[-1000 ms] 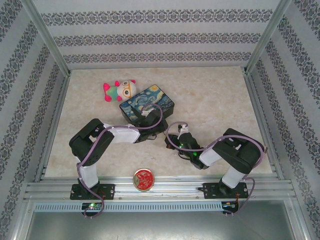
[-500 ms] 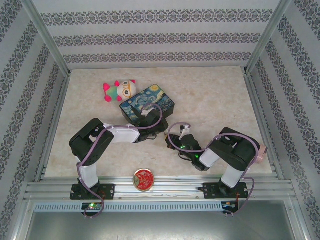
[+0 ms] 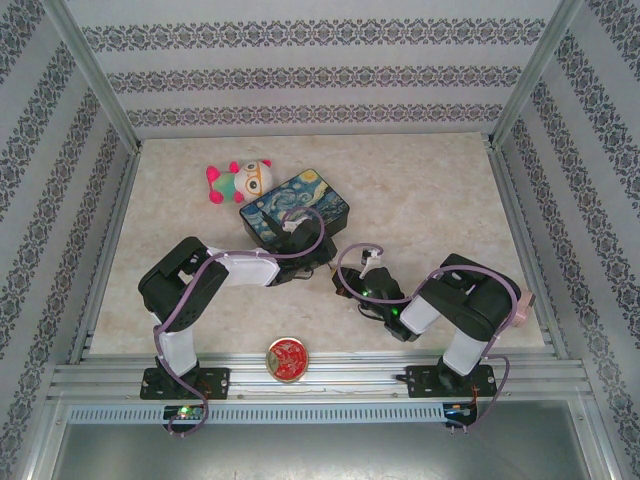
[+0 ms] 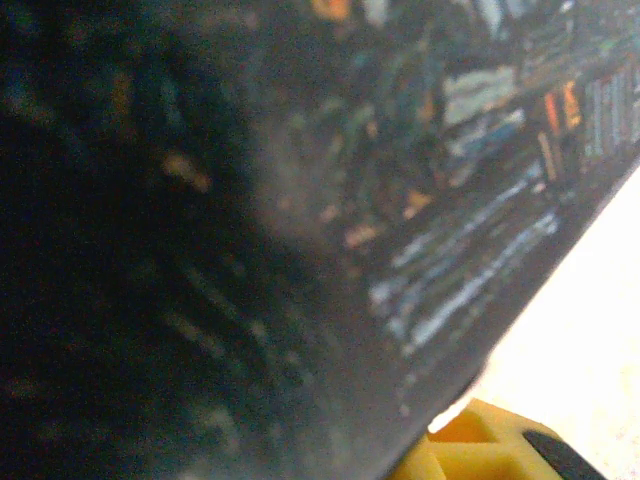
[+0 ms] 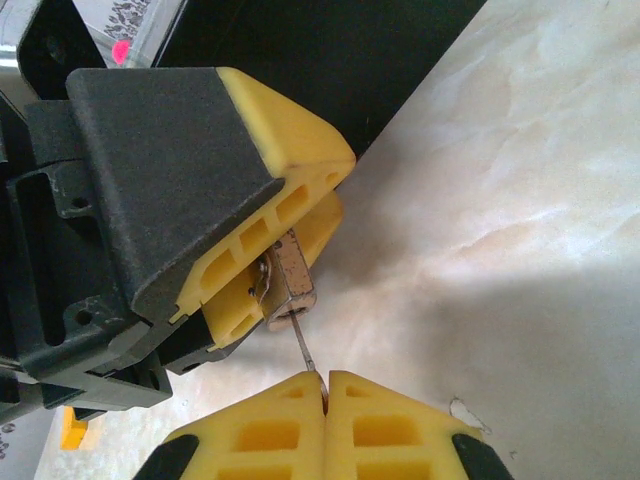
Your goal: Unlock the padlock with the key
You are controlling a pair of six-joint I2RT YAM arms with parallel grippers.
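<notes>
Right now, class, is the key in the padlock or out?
In, apparently: the key runs from the shut right end effector straight into the padlock.

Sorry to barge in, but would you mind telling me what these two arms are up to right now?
The left gripper holds a tiny brass-gold padlock between its yellow pads, close beside the dark painted box. The right gripper is shut on a thin silvery key, whose tip meets the padlock's lower end. Whether the lock has opened cannot be told. A round red tin lies apart from both.
</notes>
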